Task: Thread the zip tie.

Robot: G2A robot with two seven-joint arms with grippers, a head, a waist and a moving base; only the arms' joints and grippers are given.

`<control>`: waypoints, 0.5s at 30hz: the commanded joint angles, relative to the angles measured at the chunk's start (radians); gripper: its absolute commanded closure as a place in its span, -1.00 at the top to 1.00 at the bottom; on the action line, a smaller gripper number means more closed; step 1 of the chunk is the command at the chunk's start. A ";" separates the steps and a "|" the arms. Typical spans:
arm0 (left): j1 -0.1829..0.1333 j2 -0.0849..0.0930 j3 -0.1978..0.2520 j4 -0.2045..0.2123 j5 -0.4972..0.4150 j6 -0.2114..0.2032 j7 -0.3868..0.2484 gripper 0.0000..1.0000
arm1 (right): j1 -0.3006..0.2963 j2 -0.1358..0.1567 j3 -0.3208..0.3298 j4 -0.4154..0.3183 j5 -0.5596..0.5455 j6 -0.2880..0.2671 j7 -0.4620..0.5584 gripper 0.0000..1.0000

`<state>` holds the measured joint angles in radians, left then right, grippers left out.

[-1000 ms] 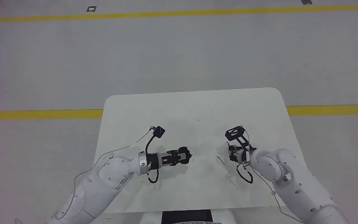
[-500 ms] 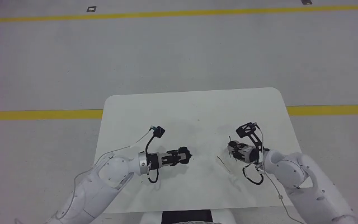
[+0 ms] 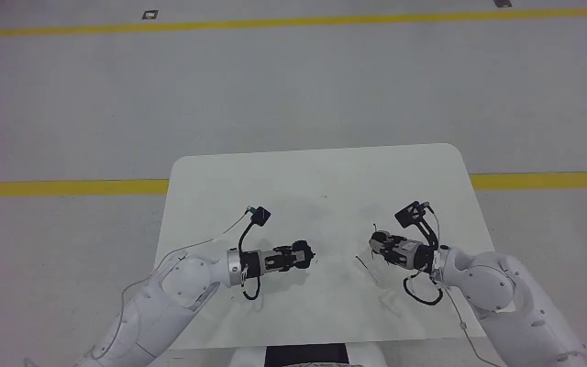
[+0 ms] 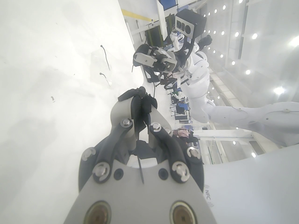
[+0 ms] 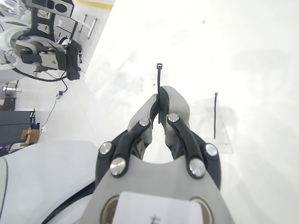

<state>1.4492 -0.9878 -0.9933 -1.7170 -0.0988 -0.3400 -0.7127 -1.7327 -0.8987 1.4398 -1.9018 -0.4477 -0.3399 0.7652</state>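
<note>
Above the table [image 3: 321,174], my right gripper [image 5: 160,94] pinches the zip tie [image 5: 159,75], head poking out; my left gripper [image 4: 139,96] is closed, well apart.

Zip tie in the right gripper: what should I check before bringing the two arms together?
1. Right gripper shut on zip tie: ok.
2. Its head pokes free beyond the fingertips: ok.
3. Left gripper shut on black strip: ok.
4. Strip's end exposed for threading: cannot tell.
5. Grippers lined up and close: not ok, apart over the table.
6. Spare zip tie lies off to the side: ok.
</note>
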 commanded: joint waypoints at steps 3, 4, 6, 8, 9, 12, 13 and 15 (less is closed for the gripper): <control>0.000 0.000 0.000 0.000 0.000 0.000 0.000 -1.00 | -0.001 -0.003 -0.014 0.000 0.006 0.000 -0.054 -1.00; 0.000 0.000 0.000 0.000 0.000 0.000 0.000 -1.00 | 0.000 -0.004 -0.022 0.001 0.029 0.000 -0.065 -1.00; 0.000 0.000 0.000 0.000 0.000 0.000 0.000 -1.00 | 0.020 -0.001 -0.044 -0.004 0.029 0.000 -0.100 -1.00; 0.000 0.000 0.000 0.000 0.000 0.000 0.000 -1.00 | 0.036 0.005 -0.073 -0.002 0.044 0.000 -0.130 -1.00; 0.000 0.000 0.000 0.000 0.000 0.000 0.000 -1.00 | 0.044 0.008 -0.087 -0.004 0.055 0.000 -0.141 -1.00; 0.000 0.000 0.000 0.000 0.000 0.000 0.000 -1.00 | 0.071 0.024 -0.126 -0.003 0.087 0.000 -0.168 -1.00; 0.000 0.000 0.000 0.000 0.000 0.000 0.000 -1.00 | 0.080 0.030 -0.139 -0.009 0.094 0.000 -0.175 -1.00; 0.000 0.000 0.000 0.000 0.000 0.000 0.000 -1.00 | 0.098 0.045 -0.172 -0.015 0.112 0.000 -0.194 -1.00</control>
<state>1.4492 -0.9878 -0.9933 -1.7170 -0.0988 -0.3400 -0.7127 -1.6437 -0.8614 1.2841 -1.9140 -0.3440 -0.3400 0.5797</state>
